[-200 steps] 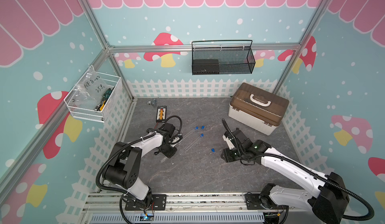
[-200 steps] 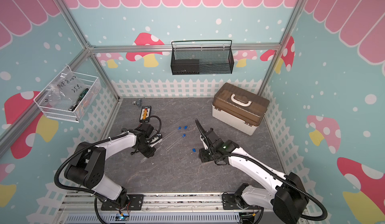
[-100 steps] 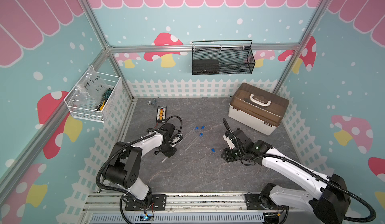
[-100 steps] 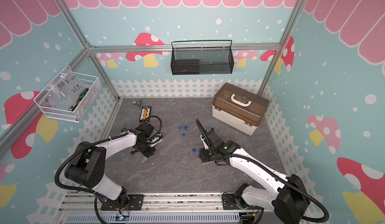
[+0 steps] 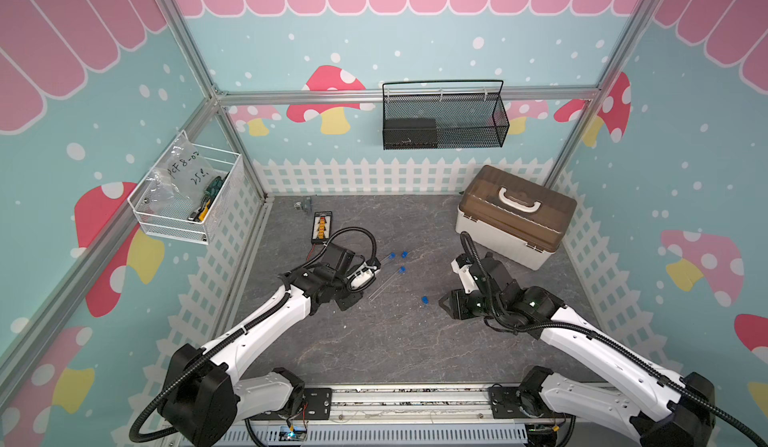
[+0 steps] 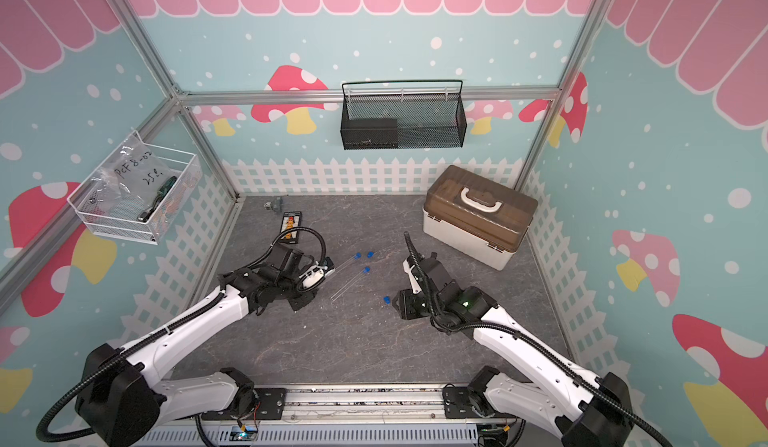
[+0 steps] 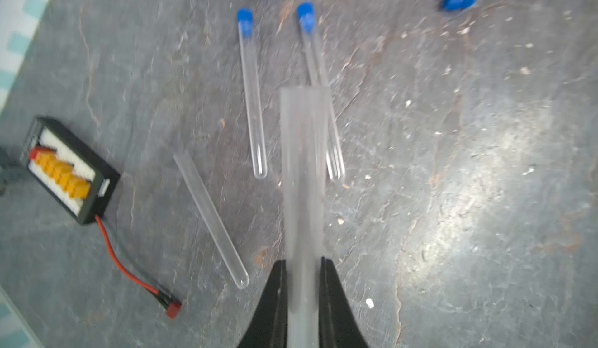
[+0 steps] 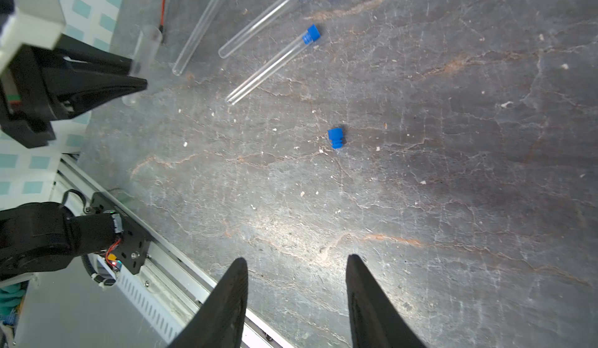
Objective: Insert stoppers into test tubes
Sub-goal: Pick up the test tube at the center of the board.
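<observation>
Got my left jaws clamped on a bare test tube [image 7: 302,174], well left of the brown case [image 5: 515,212]; right jaws gape empty in front of the case, loose stopper [image 8: 335,137] between case and tube.

- My left arm [image 5: 266,326] and right arm [image 5: 602,348] have white shells with black joints.
- I see a ribbed black hose [image 5: 357,229] at each wrist.
- The fingers [image 8: 226,304] are black, tapering to points.
- A green light [image 6: 464,302] glows on my right arm.
- Black base plates sit on a silver rail [image 5: 407,399].
</observation>
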### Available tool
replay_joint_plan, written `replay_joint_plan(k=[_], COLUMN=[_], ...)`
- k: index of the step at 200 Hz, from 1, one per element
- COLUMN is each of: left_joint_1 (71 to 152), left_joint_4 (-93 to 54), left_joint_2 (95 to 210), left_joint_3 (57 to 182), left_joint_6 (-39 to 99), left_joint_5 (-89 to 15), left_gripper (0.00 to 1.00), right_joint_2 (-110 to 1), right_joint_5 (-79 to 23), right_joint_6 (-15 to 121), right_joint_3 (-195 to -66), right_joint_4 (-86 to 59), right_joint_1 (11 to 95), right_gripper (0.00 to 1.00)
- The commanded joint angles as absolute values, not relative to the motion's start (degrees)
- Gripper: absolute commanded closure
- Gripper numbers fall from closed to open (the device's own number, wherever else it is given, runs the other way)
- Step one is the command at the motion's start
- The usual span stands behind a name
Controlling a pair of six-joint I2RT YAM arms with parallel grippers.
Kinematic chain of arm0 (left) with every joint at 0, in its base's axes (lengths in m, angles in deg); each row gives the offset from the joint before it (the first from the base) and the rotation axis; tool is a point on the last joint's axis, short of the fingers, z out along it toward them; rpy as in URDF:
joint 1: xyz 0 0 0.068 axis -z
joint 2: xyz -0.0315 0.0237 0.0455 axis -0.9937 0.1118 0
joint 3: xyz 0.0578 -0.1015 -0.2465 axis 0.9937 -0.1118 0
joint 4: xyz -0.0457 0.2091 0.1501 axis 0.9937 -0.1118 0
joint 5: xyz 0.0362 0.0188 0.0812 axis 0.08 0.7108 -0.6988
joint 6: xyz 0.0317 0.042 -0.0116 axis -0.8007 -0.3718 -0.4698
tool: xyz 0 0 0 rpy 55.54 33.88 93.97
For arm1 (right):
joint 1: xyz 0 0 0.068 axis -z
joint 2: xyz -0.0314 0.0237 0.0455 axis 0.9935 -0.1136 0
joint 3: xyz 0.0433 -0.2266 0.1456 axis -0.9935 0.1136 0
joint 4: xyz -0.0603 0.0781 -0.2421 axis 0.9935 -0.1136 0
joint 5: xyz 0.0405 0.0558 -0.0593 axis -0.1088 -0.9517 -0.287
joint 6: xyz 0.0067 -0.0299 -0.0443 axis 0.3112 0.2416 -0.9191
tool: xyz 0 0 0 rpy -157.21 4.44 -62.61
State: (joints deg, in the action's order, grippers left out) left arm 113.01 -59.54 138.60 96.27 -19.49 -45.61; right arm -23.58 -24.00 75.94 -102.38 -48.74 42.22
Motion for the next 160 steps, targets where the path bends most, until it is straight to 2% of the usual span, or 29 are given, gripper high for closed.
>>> replay_joint_plan(k=[1, 51, 122, 160], left_joint_1=[114.87, 116.62, 118.41, 119.09], left_joint_4=[-53.27, -37.15, -35.37, -35.31], left_joint_2=[136.11, 132.99, 136.92, 138.2], left_joint_3=[93.97, 86.57, 88.0, 88.87], left_joint_6=[-27.14, -34.38, -35.19, -34.36], left_joint_5=[-39.09, -28.12, -25.17, -25.01], left_gripper=[0.89, 0.92, 0.93, 0.93], right_joint_2=[-21.86, -21.65, -31.36, -35.86], right_joint_5=[-25.74, -27.87, -37.54, -37.45], right_joint_6=[79.24, 82.22, 84.2, 83.39], right_joint_3=[-103.16, -104.49, -109.9, -112.89], right_joint_4=[-46.48, -44.31, -37.04, -38.82], right_joint_1=[42.37, 42.39, 42.26, 42.16], right_gripper=[0.52, 0.51, 0.48, 0.51])
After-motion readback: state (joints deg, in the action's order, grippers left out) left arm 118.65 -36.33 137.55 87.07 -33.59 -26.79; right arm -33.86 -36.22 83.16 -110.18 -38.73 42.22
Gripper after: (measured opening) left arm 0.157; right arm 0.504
